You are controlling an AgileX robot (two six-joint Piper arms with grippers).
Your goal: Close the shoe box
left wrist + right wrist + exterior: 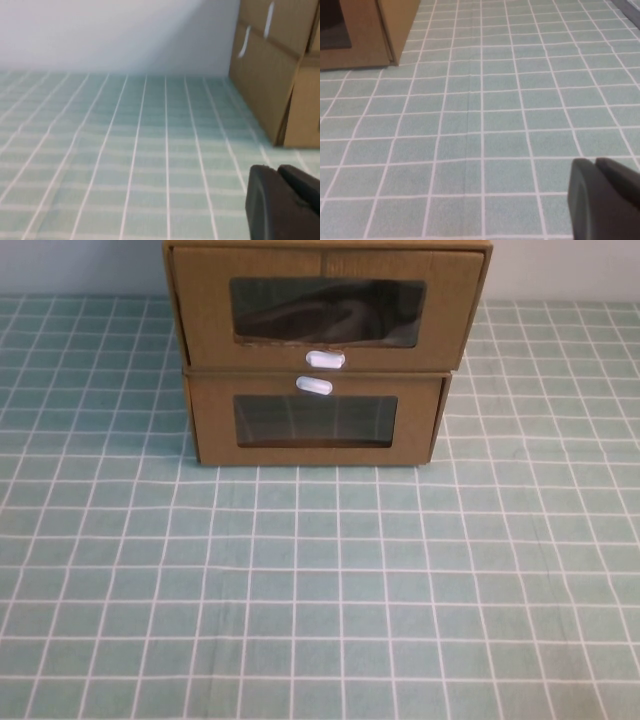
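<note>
The shoe box (325,310), a light, stiff cardboard drawer atop a similar lower box (315,420) at the table's (320,590) far edge, likely slides shut under a flat push; left hand (282,205) and right hand (605,200) hover low, empty, grip state unclear.

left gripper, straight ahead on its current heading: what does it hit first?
Probably nothing soon: the left gripper faces open checkered tablecloth toward the back wall. The stacked boxes, including the shoe box, sit off to one side. Right gripper also low over cloth.
</note>
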